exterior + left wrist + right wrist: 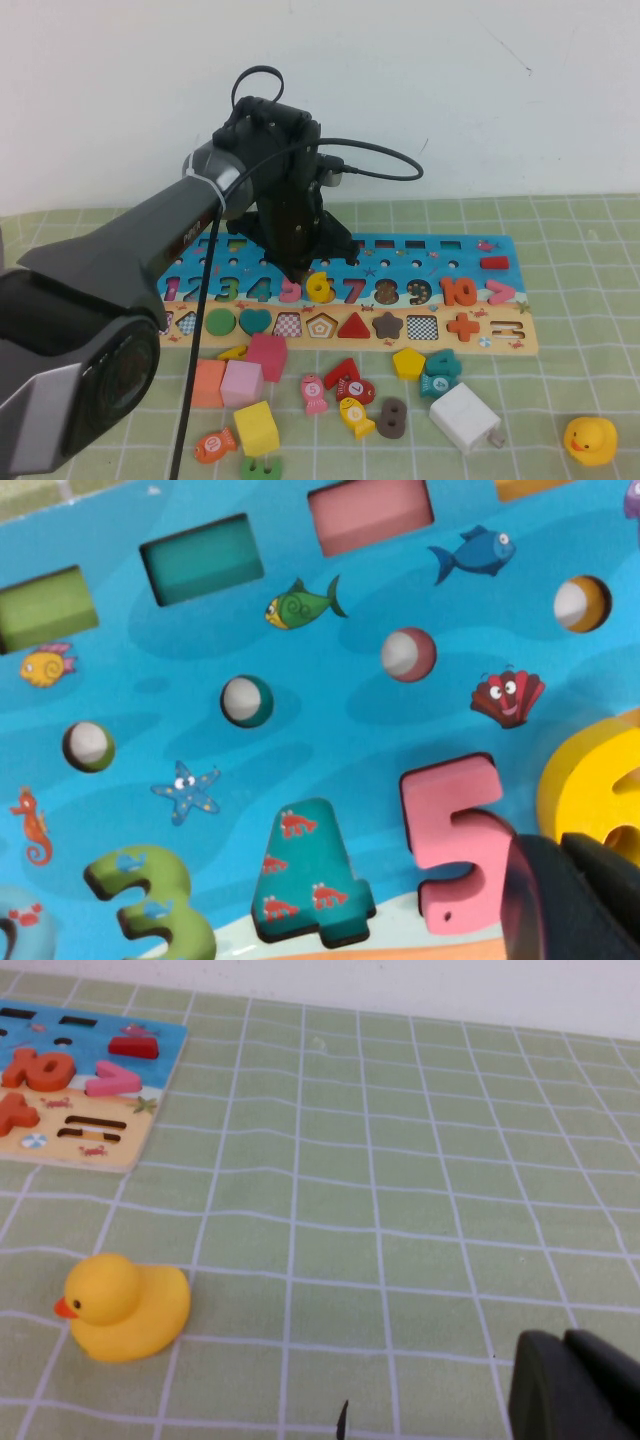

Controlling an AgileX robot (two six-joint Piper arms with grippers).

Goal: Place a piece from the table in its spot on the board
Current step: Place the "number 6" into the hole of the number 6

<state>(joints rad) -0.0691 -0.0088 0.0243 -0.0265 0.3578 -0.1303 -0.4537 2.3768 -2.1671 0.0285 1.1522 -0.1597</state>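
Note:
The yellow numeral 6, the piece (319, 287), lies in the board's (430, 250) numeral row between the pink 5 (291, 290) and the 7. My left gripper (300, 270) is shut, with nothing between its fingers. Its tips are low over the gap between the 5 and the 6. In the left wrist view the shut left gripper (558, 852) sits against the edge of the yellow 6 (590, 780), beside the pink 5 (455, 830); I cannot tell whether it touches the 6. My right gripper (565, 1345) is shut over bare table (400, 1210), out of the high view.
Loose pieces lie in front of the board: orange (208, 383), pink (241, 383) and yellow (257, 428) cubes, a yellow pentagon (408, 362), several small numerals and fish, and a white block (464, 417). A rubber duck (589, 440) stands at the front right.

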